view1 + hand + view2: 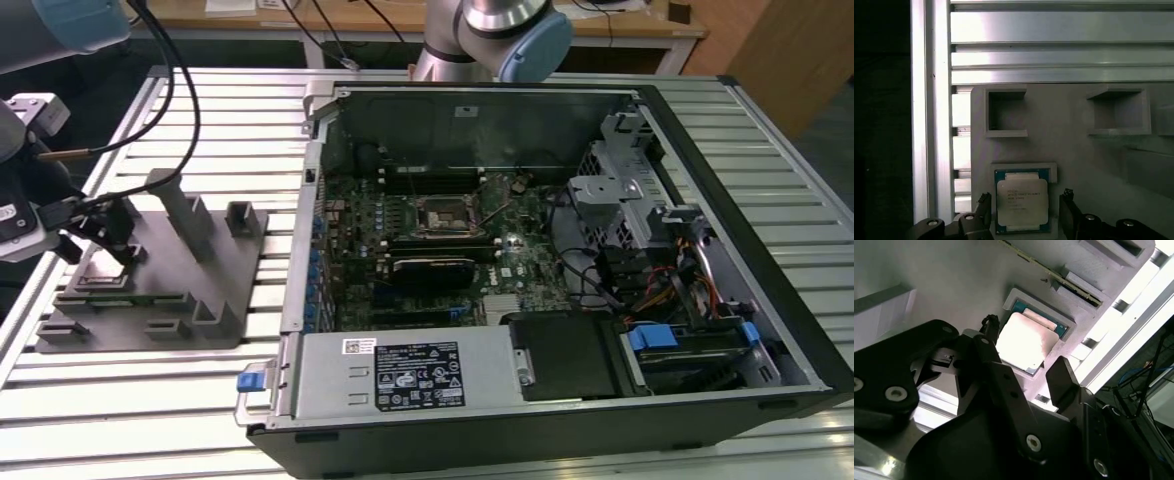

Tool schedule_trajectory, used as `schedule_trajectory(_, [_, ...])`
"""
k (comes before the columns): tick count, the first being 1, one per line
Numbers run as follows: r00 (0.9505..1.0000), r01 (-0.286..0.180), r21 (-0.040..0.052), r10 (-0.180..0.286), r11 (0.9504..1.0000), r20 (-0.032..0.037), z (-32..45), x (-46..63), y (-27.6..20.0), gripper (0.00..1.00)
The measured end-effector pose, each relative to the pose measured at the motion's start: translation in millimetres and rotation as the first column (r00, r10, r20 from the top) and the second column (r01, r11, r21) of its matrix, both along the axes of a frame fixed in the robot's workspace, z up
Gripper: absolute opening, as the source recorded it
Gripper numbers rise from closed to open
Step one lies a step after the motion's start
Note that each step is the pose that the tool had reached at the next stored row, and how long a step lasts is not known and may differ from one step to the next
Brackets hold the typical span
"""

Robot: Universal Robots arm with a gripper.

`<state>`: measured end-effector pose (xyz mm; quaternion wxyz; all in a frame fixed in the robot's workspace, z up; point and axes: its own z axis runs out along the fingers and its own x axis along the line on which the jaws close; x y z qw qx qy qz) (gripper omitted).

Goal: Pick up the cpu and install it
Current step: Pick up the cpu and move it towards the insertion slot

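**Exterior view.** The gripper [110, 240] hangs at the exterior view's left, low over the grey block [200, 290]. The block lies on the slatted table [160, 420]. The open case [467, 125] lies close beside it, toward the exterior view's right. The board inside faces up, with the socket [441, 215] near its middle. From here I cannot make out the cpu under the gripper.

**Second wrist view.** The cpu [1026, 342] lies flat in a shallow framed recess of the block, pale metal top up, with a green edge showing along its rim. The gripper [1024, 347] straddles it. One black finger [1064, 382] stands off one side of the chip and the other finger stands off the opposite side. The jaws are spread and there is a visible gap to the chip on each side.

**First wrist view.** The cpu [1022, 207] is seated square in its recess, near the edge of the block [1074, 145]. Two empty square pockets sit further in on the block. The fingers [1069, 217] flank the recess, both outside its frame and clear of the chip. The gripper [1025, 205] is released and nothing is grasped. The table's aluminium slats [1054, 30] run beyond the block.
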<state>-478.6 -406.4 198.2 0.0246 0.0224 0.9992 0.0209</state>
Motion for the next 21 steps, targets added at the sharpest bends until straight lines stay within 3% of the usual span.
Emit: schedule_trajectory(21, [0.9996, -0.028, -0.0001, 0.028, 0.9996, -0.0003, -14.1, 0.0, 0.4, 0.65])
